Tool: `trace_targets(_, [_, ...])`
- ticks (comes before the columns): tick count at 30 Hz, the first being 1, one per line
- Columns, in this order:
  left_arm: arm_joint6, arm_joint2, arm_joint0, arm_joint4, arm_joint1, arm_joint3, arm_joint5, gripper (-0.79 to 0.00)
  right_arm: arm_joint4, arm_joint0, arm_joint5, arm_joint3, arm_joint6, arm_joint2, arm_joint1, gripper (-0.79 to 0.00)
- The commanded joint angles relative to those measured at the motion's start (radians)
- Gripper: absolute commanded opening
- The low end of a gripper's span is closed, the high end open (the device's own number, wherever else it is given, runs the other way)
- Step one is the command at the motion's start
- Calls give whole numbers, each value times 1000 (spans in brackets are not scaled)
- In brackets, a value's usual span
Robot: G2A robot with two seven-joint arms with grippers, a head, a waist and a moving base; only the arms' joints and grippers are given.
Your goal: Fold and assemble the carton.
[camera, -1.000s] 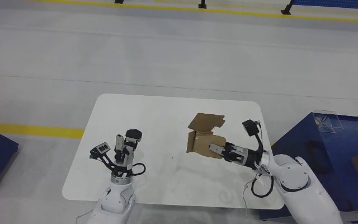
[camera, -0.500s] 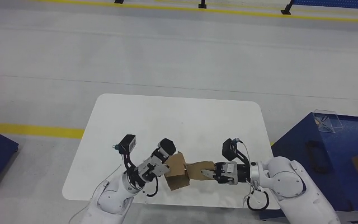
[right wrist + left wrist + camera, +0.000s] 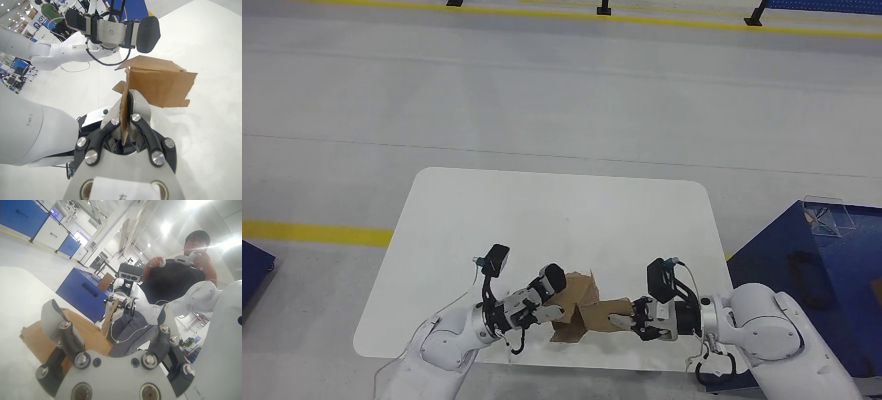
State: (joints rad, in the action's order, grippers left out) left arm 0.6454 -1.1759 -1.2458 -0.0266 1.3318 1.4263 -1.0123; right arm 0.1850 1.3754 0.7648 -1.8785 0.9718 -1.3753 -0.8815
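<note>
Although the carton [image 3: 160, 85] has been opened from flat stock into a rough rectangular sleeve, the job looks only partly done: its end flaps hang loose and splayed, no end is closed, and no tab appears tucked. What is left, as I judge it, is squaring the body, folding the flaps in and locking them. It sits between the two arms over the near edge of the white table [image 3: 492, 220], apparently lifted clear, since a soft shadow lies beneath it. The right gripper [image 3: 127, 97] is clamped on one thin flap, seen edge-on between its fingers. The left gripper [image 3: 112, 28] faces the carton's far side with its fingers spread wide apart, holding nothing; whether a pad touches a panel I cannot tell. The carton is plain brown cardboard, matte, with crisp scored creases and notched flap corners, thin enough to bend easily. The gripper pads are black, rounded and finely dimpled like rubber, on grey metal links. The tabletop is smooth, with rounded corners.
</note>
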Motion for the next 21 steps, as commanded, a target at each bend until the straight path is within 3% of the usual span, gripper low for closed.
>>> trace_targets(1, [13,7,0,-1,-3,-14,7,0,-5,3,2,-3,-3,-5,2,-785])
trace_targets(8, [114,41,-9,102,-23,-8,57,0,-22,11,-6,-9,-23,-17,9,-785])
trace_targets(12, [62,32,-6,139,-24,-1,3,0,-29,10,-10,-10,-25,-16,9,-785])
trace_targets(21, [62,32,-6,139,-24,-1,3,0,-39,13,-46,-12,-61,-14,8,-785])
